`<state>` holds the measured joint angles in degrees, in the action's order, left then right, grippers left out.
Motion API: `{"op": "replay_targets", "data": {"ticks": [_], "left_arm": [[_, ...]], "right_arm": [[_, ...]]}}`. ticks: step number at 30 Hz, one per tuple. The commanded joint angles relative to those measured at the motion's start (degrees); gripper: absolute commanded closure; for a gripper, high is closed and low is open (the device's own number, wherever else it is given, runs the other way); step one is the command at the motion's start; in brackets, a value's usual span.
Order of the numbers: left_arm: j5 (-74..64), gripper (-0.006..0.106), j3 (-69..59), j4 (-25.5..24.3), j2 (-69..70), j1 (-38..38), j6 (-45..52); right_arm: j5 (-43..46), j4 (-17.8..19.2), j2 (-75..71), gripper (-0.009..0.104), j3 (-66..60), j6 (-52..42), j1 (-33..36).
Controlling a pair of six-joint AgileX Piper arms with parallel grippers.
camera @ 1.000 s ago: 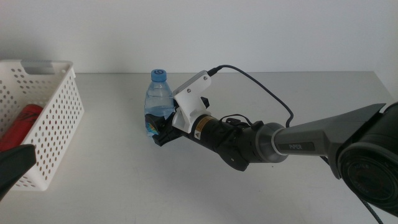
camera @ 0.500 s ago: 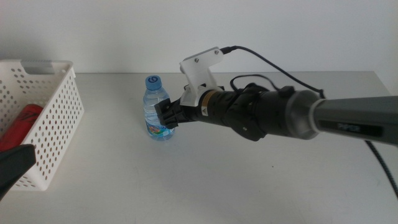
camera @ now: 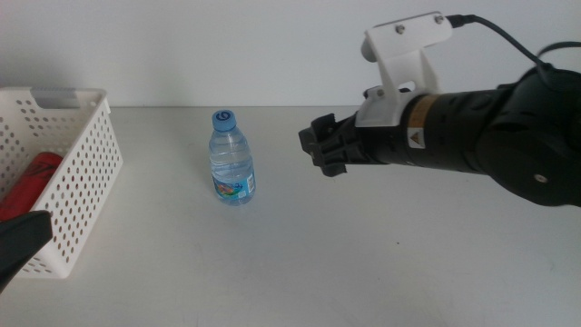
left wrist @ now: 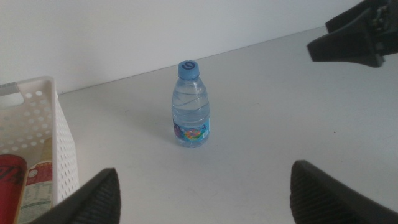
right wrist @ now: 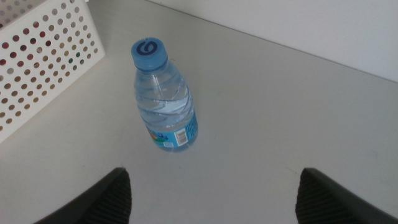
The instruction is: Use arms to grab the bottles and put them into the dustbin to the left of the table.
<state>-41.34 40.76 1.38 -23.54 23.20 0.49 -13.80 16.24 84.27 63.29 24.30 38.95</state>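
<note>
Middle view: right end effector [camera: 318,150] spread, apart from upright water bottle [camera: 231,158].

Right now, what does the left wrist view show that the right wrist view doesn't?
Only the left wrist view shows the inside of the dustbin, with the red soda can and a labelled container beside it, plus the right hand raised off to one side of the water bottle. Only the right wrist view shows the bottle's white barcode label. Both show the bottle upright on the table, held by neither hand, and open jaws: the left hand is open too.
</note>
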Motion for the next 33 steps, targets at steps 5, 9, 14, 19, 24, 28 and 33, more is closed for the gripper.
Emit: {"op": "replay_targets", "data": {"ticks": [5,9,14,19,24,28,33], "left_arm": [[4.3,0.007,1.4,0.2,-0.5,0.3,-0.5],[4.3,0.007,1.4,0.2,-0.5,0.3,-0.5],[4.3,0.007,1.4,0.2,-0.5,0.3,-0.5],[4.3,0.007,1.4,0.2,-0.5,0.3,-0.5],[4.3,0.007,1.4,0.2,-0.5,0.3,-0.5],[4.3,0.007,1.4,0.2,-0.5,0.3,-0.5],[4.3,0.007,1.4,0.2,-0.5,0.3,-0.5]], "right_arm": [[1.0,-10.8,-14.2,0.027,-6.2,-10.1,-0.1],[-3.6,-21.8,-21.5,0.027,-7.8,-23.0,-0.2],[-9.7,-21.3,-27.5,0.027,-7.8,-23.6,-0.2],[-11.3,-19.1,-30.9,0.027,-8.3,-21.5,-0.2],[-10.3,-17.7,-36.8,0.027,-13.9,-20.9,-0.2],[-4.1,-17.9,-43.9,0.027,-21.3,-20.6,-0.2],[-3.0,-17.6,-48.2,0.029,-25.0,-20.4,-0.2]]}}
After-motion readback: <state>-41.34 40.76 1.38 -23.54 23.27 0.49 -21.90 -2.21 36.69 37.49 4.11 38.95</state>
